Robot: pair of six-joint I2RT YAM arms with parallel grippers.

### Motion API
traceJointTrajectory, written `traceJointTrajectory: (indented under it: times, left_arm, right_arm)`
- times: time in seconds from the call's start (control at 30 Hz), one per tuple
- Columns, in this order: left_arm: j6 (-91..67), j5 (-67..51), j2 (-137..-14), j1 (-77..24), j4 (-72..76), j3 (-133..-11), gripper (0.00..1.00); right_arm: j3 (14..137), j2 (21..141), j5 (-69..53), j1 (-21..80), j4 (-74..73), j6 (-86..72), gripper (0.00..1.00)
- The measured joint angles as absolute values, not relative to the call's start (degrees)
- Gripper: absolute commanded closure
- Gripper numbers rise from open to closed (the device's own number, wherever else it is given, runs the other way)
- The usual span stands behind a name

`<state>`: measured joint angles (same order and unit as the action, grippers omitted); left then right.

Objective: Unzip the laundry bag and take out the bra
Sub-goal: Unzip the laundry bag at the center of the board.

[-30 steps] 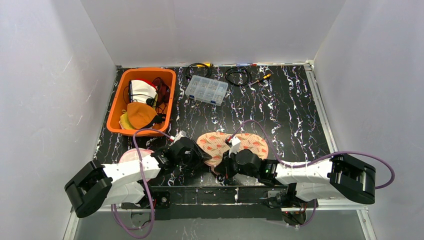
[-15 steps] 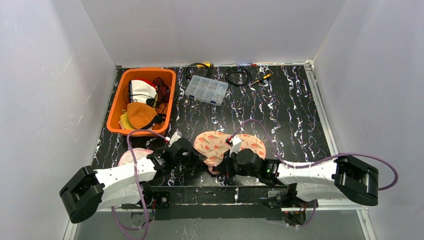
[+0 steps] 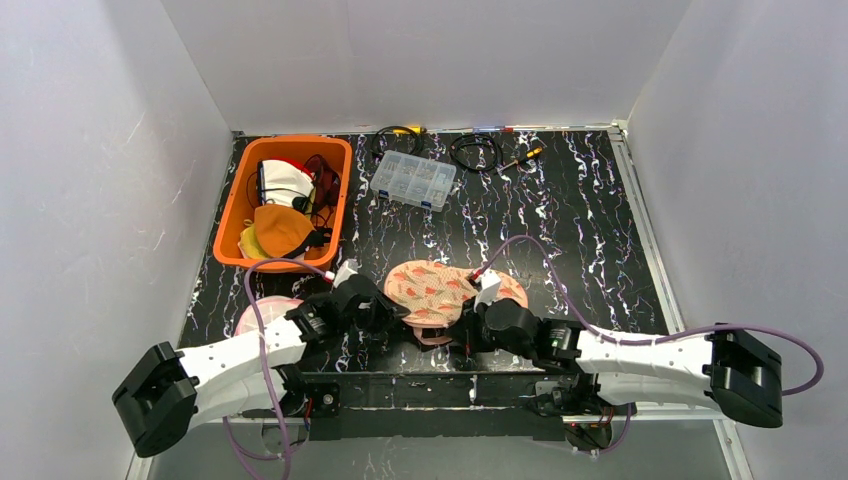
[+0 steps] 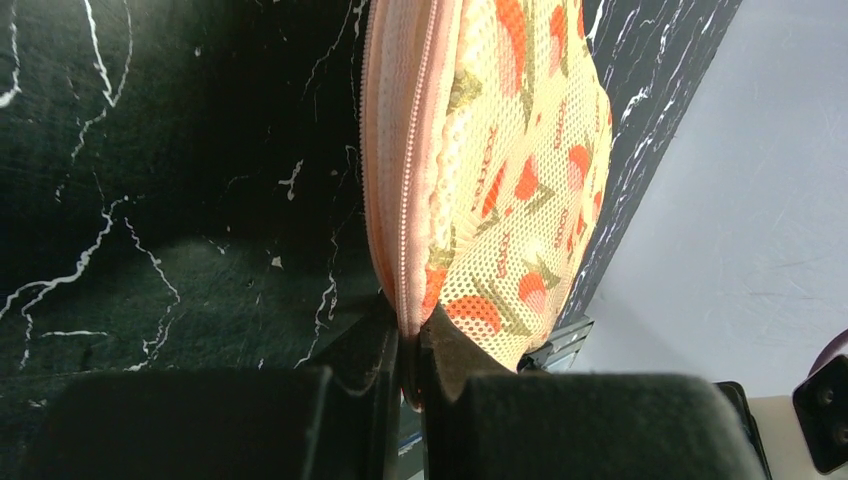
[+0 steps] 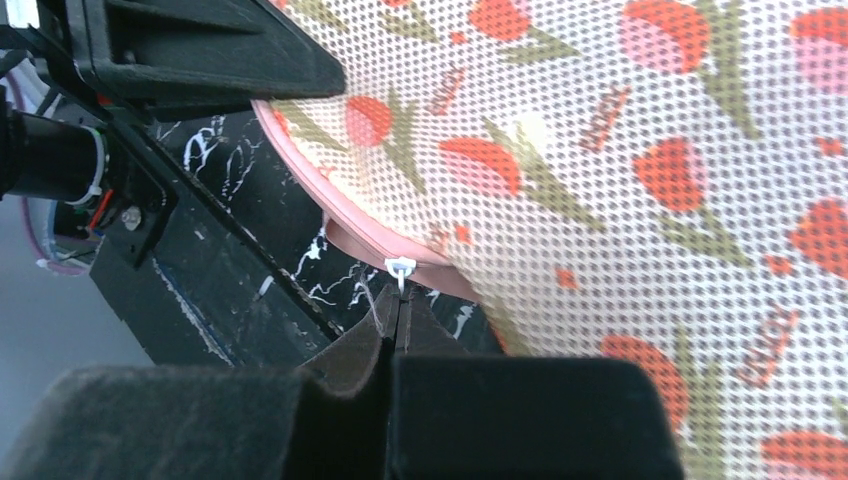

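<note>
Pinching the laundry bag (image 3: 432,292) from both sides. It sits near the front edge of the table (image 3: 580,230), right between my two wrists.

Left gripper (image 4: 408,335) is clamped on the bag's pink zipper edge (image 4: 405,180), fingers down to a sliver with the seam sandwiched between them. Right gripper (image 5: 397,300) is closed on the small white zipper pull (image 5: 400,267) at the bag's lower rim. The pull sits right at the fingertips, pads together.

Overhead view: the bag reads as two rounded lobes, the left one overlapping the right. My fingertips are hidden under the wrists and the mesh there, so grip detail comes only from the wrist cams. Left wrist cam sees the bag edge-on, running straight out from the fingertips, and the zipper teeth look meshed along the visible stretch. Right wrist cam sees the printed mesh filling most of the frame, with a left finger resting on the bag at upper left. Can't make out the bra through the mesh in any view.

Both arms are stretched low along the front edge, elbows out, wrists converging on the bag from left and right.

Further out: orange bin (image 3: 240,205) of clothes at the far left, clear parts box (image 3: 412,180) and cables (image 3: 473,150) along the back.
</note>
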<state>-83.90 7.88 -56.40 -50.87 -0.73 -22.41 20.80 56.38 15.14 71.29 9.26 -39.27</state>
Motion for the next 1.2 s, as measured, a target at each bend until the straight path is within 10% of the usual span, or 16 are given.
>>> traceJointTrajectory:
  times: [0.33,0.73,1.2]
  left_arm:
    - [-76.9,0.6,-57.2,-43.2,-0.5,-23.0,1.00]
    - [-70.8,-4.0,-57.1,-40.9,-3.8,-23.7,0.21]
    - [-77.7,-1.9,-43.4,-52.5,-12.2,-23.9,0.15]
  right_arm:
    - [19.6,52.4,19.6,71.3,3.4,-40.4,0.99]
    - [18.8,52.0,19.2,71.3,2.9,-40.2,0.99]
    - [18.8,58.4,12.8,71.3,11.7,-40.1,0.99]
